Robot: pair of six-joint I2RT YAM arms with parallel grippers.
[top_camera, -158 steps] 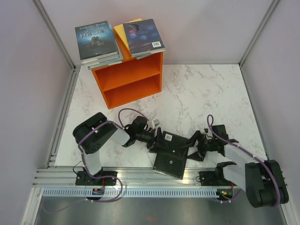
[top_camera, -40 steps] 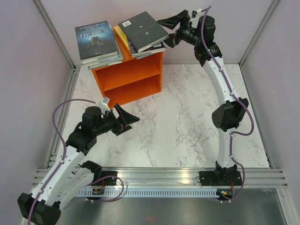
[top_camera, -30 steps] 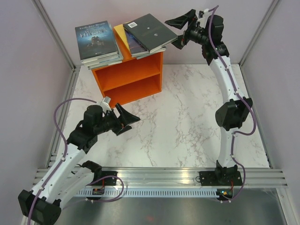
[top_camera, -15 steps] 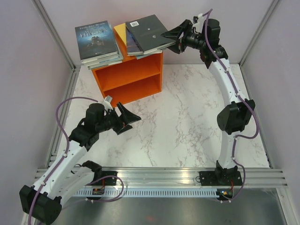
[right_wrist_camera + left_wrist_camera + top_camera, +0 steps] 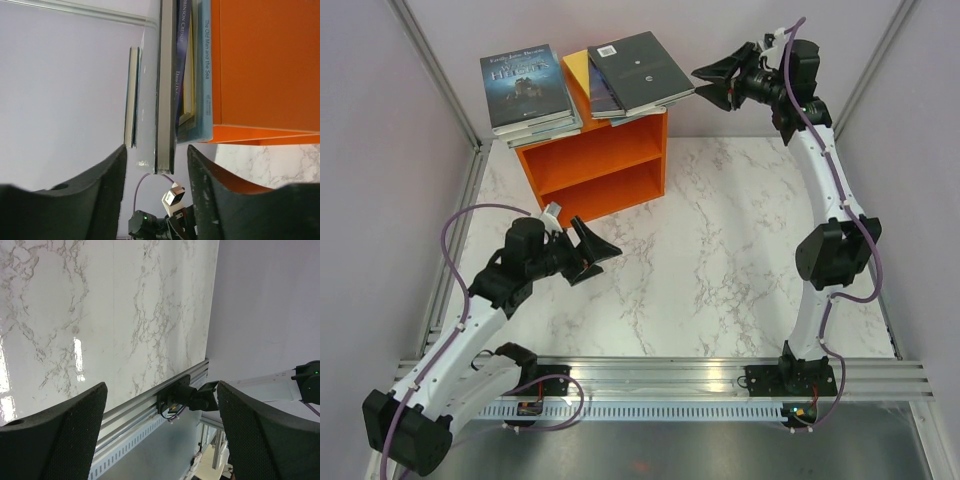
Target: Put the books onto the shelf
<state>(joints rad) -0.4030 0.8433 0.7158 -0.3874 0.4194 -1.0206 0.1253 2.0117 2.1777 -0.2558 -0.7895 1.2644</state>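
The marble table point(image 5: 740, 230) carries the orange shelf point(image 5: 605, 165) at its far left. The books point(image 5: 525, 85) lie in 2 stacks on the shelf's top; the right stack is topped by a dark grey book point(image 5: 640, 68). The right gripper point(image 5: 700, 84) is high up at that book's right edge, its fingers point(image 5: 100, 190) spread, the edge between them with a gap on each side. The left gripper point(image 5: 600, 262) hangs low above the table, spread wide, holding nothing.
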